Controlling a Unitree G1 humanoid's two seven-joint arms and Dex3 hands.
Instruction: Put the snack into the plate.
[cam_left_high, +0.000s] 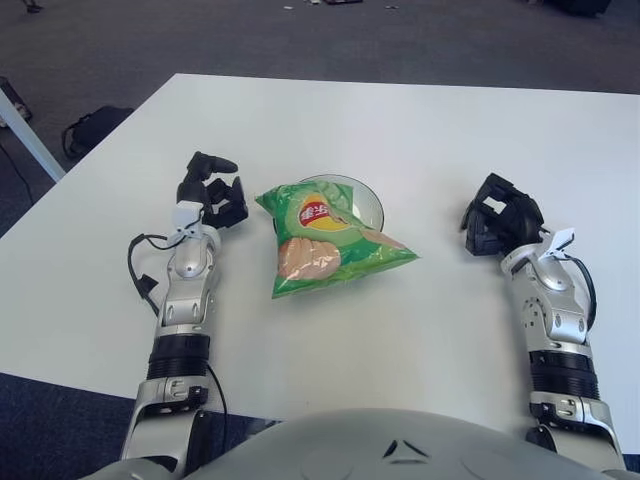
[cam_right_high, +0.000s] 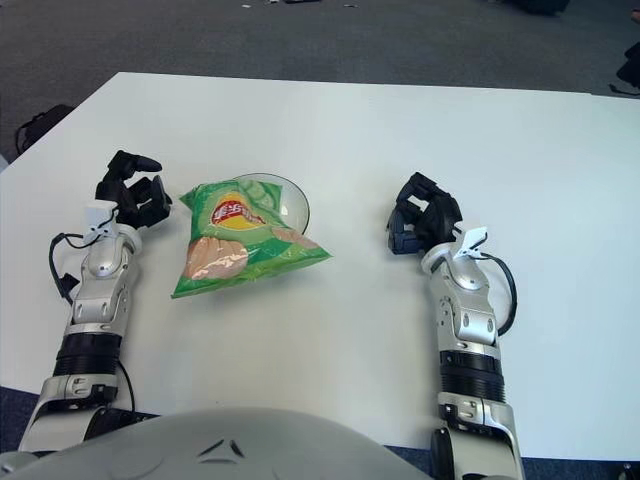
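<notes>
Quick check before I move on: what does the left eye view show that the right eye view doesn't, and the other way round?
Only the left eye view shows a white table leg at the far left edge.

Only the right eye view shows a dark object on the floor at the right edge.

Both show the green snack bag lying over the glass plate, part of it spilling onto the white table. The left hand shows left of the bag and the right hand right of it; neither holds anything. A black bag lies on the floor left of the table.
</notes>
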